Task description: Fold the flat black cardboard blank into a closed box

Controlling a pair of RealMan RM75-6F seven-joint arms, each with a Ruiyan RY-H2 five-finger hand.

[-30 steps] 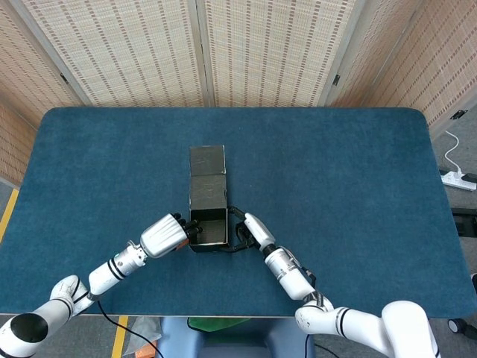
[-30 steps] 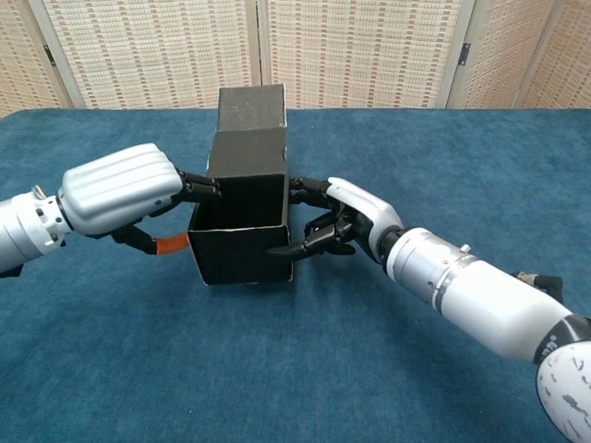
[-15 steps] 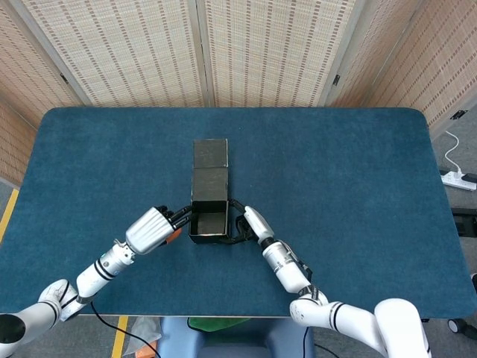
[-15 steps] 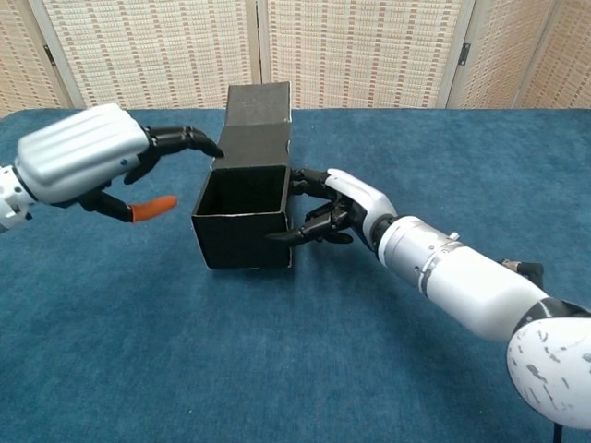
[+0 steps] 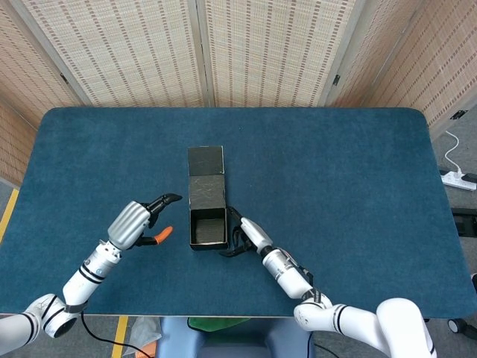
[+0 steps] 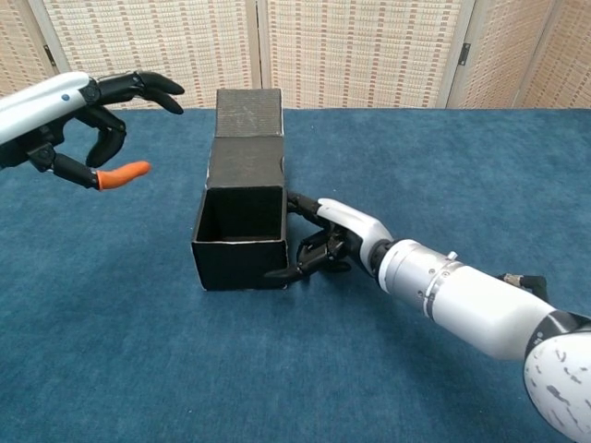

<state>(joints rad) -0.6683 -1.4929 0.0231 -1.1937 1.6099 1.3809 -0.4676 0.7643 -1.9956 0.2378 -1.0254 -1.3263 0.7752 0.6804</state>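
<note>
The black cardboard box point(image 5: 208, 227) stands on the blue table with its top open, and in the chest view its front wall point(image 6: 240, 263) faces me. Its lid flap point(image 5: 206, 161) stretches away from the far wall, creased across the middle into two panels. My left hand point(image 5: 139, 221) hovers left of the box, well apart from it, fingers spread and empty point(image 6: 88, 103). My right hand point(image 5: 247, 234) rests against the box's right outer wall, low near the front corner, with curled fingers point(image 6: 331, 242) touching the cardboard. Nothing is seen inside the box.
The blue felt table point(image 5: 335, 171) stretches wide on all sides of the box. Woven screen panels point(image 5: 261, 45) stand behind its far edge. A white power strip point(image 5: 456, 179) lies on the floor off the right edge.
My left hand has let go of the box's left wall and pulled up and away to the left. The box has settled slightly; my right hand stays at its right wall.
</note>
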